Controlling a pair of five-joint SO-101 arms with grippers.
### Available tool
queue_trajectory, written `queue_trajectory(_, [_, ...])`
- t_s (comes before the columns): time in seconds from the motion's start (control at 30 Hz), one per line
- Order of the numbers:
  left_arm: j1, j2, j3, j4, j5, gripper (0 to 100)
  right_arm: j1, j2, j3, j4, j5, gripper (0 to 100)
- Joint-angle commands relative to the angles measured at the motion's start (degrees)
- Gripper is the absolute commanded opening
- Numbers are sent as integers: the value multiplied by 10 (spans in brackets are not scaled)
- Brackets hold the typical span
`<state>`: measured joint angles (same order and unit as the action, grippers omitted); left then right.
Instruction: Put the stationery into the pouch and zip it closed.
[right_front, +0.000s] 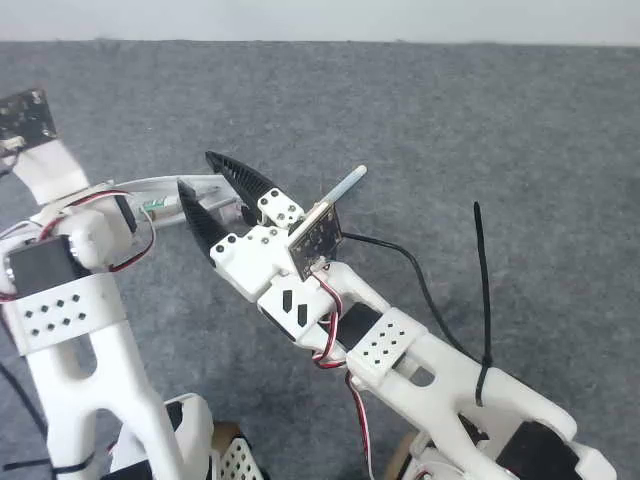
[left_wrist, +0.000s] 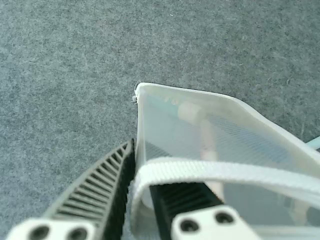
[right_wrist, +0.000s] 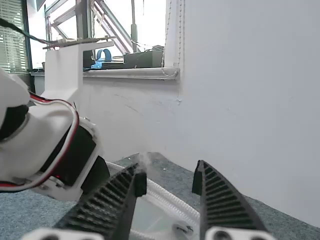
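The left gripper (left_wrist: 145, 175) is clamping one end of the pouch (left_wrist: 200, 145). Its ribbed jaws are pressing together on the translucent wall just under the white woven band (left_wrist: 225, 172) that is running along the pouch's top edge. A pale tube-shaped item (left_wrist: 205, 135) is showing through the mesh, so at least one piece of stationery is judged to be lying inside. The right gripper (right_wrist: 167, 177) is standing partly open and gripping nothing, with one jaw on either side of the band and just above it. A small metal piece (right_wrist: 182, 229) is sitting low between those jaws. It may be the zip pull, but it is too small to confirm. A slim stick (right_front: 345, 185), possibly a pen, is showing beyond the right wrist, and it is lying outside the pouch. The grey mat (right_front: 450, 120) is lying beneath both arms, and whether the unheld end of the pouch is resting on it cannot be told. The step in hand is judged to be the loading. The governing relation is this: the pouch's long axis is running from the left gripper's hold toward the right gripper, so the band is lying directly ahead of and below the open jaws. The right arm is the free arm and the nearer one to the unheld end. The coming move is therefore calling for the right jaws to move away from the pouch toward the stick outside it while the left hold is staying on the pouch.
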<state>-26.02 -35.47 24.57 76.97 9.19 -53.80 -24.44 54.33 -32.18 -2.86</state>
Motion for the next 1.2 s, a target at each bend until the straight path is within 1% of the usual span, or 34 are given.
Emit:
queue_trajectory(0.0, [-4, 4, 0, -21, 7, 11, 7, -29, 8, 2, -8, 145])
queue_trajectory(0.1, [-4, 4, 2, -23, 7, 11, 7, -74, 22, 13, -8, 145])
queue_trajectory(0.2, [-4, 4, 3, -23, 7, 11, 8, -126, 12, 105, -11, 145])
queue_trajectory(0.33, [-4, 4, 3, -23, 7, 11, 13, -173, -38, 250, -81, 145])
queue_trajectory(0.43, [-4, 4, 3, -23, 7, 11, 35, -187, -89, 357, -124, 145])
queue_trajectory(0.53, [-25, 4, 0, -23, 8, 11, 69, -179, -149, 453, -172, 145])
queue_trajectory(0.63, [-43, 4, 0, -28, 9, 11, 98, -151, -210, 538, -209, 145])
queue_trajectory(0.87, [-47, 4, 0, -29, 9, 11, 151, -17, -362, 693, -278, 145])
queue_trajectory(1.03, [-47, 4, 2, -30, 9, 11, 178, 99, -473, 779, -308, 145])
queue_trajectory(1.17, [-47, 4, 2, -30, 9, 11, 203, 178, -542, 825, -331, 145])
